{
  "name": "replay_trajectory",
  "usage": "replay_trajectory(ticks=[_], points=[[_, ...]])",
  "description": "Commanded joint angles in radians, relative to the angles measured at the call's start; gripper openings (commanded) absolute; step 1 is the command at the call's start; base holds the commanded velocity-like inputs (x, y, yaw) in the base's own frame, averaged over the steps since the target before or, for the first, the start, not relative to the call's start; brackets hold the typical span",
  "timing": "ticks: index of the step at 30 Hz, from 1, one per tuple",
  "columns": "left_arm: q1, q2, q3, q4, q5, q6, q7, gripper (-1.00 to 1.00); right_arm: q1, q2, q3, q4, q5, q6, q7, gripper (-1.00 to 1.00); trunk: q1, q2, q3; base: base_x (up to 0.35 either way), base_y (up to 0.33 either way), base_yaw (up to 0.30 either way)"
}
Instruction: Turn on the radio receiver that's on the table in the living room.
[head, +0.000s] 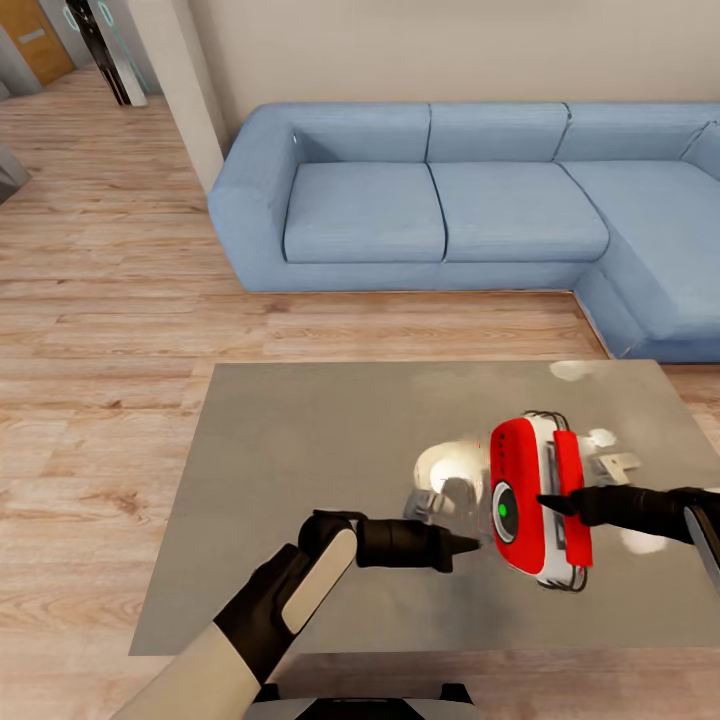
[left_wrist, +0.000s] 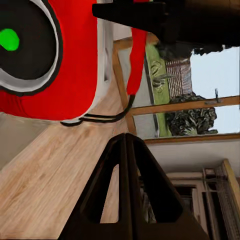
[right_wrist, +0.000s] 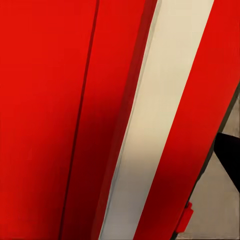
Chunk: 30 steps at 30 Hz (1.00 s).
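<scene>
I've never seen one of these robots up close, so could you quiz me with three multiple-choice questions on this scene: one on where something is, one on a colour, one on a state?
1. Where is the radio?
A. on the sofa
B. over the table, between the two grippers
C. on the floor

2. What colour is the light in the radio's dial?
A. green
B. blue
C. yellow

3. How are the left gripper's fingers?
A. spread wide
B. closed together
C. around the radio's handle

Answers: 1 B, it sits above the table with the right gripper on its side. 2 A, a green spot shows there. 3 B, the fingers meet at a point beside the radio.
</scene>
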Motion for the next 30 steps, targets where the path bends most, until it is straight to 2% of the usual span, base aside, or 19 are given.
replay_trajectory(ticks=[1, 5, 9, 13, 18, 24, 30], points=[[0.0, 0.0, -0.001, 0.016, 0.0, 0.0, 0.016, -1.0, 0.0, -0.005, -0.002, -0.001, -0.021, 0.007, -0.042, -1.0, 0.0, 0.0, 0.0, 0.0, 0.0, 0.0], [0.0, 0.0, -0.002, 0.054, -0.008, -0.001, 0.051, -1.0, 0.0, -0.012, -0.005, -0.001, -0.021, 0.007, -0.193, -1.0, 0.0, 0.0, 0.0, 0.0, 0.0, 0.0], [0.0, 0.0, -0.003, 0.061, -0.017, -0.001, 0.059, -1.0, 0.0, -0.014, -0.005, -0.002, -0.021, 0.007, -0.246, -1.0, 0.0, 0.0, 0.0, 0.0, 0.0, 0.0], [0.0, 0.0, -0.002, 0.06, -0.02, -0.001, 0.062, -1.0, 0.0, -0.018, -0.006, -0.001, -0.021, 0.007, -0.258, -1.0, 0.0, 0.0, 0.0, 0.0, 0.0, 0.0], [0.0, 0.0, -0.001, 0.056, -0.021, -0.001, 0.064, -1.0, 0.0, -0.046, -0.006, -0.002, -0.021, 0.007, -0.26, -1.0, 0.0, 0.0, 0.0, 0.0, 0.0, 0.0], [-0.006, 0.005, 0.006, 0.048, -0.023, 0.002, 0.073, -1.0, -0.002, -0.058, 0.001, -0.008, -0.025, 0.007, -0.253, -1.0, 0.0, 0.0, 0.0, 0.0, 0.0, 0.0], [-0.04, 0.0, 0.012, 0.052, -0.021, 0.001, 0.065, -1.0, 0.0, -0.055, 0.007, -0.03, -0.024, 0.007, -0.252, -1.0, 0.0, 0.0, 0.0, 0.0, 0.0, 0.0]])
